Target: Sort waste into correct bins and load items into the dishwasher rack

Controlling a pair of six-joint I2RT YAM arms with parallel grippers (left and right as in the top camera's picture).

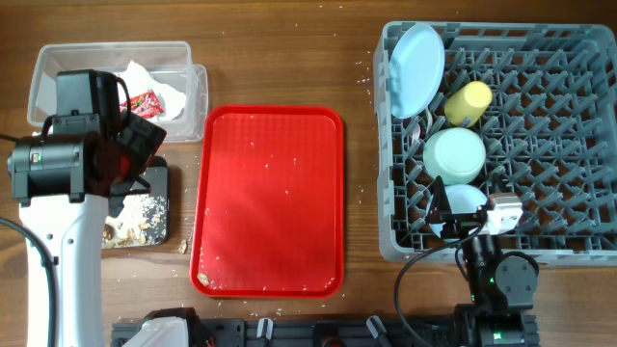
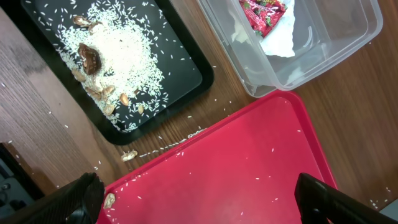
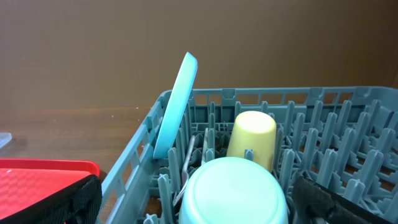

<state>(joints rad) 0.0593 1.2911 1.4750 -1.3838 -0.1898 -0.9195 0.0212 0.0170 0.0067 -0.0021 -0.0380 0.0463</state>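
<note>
Left hand (image 2: pixel 200 204): fingers spread wide, hovering just left of the red tray (image 1: pixel 270 193). You see part of the red tray between them.

Right hand (image 3: pixel 202 206): fingers also spread, low at the near side of the dishwasher rack (image 1: pixel 578 145), right by the light blue bowl (image 1: pixel 467 199), which it partly hides.

Waste:
- The napkin (image 1: pixel 162 81) and red wrapper (image 1: pixel 145 102) are in the clear tub (image 1: pixel 43 82), at the far-left corner of the counter (image 1: pixel 289 48).
- The food scraps (image 2: pixel 93 59) are in the black tray (image 2: pixel 186 74), on the left edge just nearer than the tub. Your left arm covers much of it from overhead.

Rack takes the right side of the counter up to the far-right corner:
- The plate (image 1: pixel 416 67) stands on edge, tilted, at the rack's far-left corner.
- The yellow cup (image 1: pixel 468 103) is tilted on the pegs just beside the plate.
- The green bowl (image 1: pixel 454 154) is upside down, just nearer than the cup.

Stray rice grains (image 2: pixel 180 142) are on the counter by the black tray and across the red tray.
</note>
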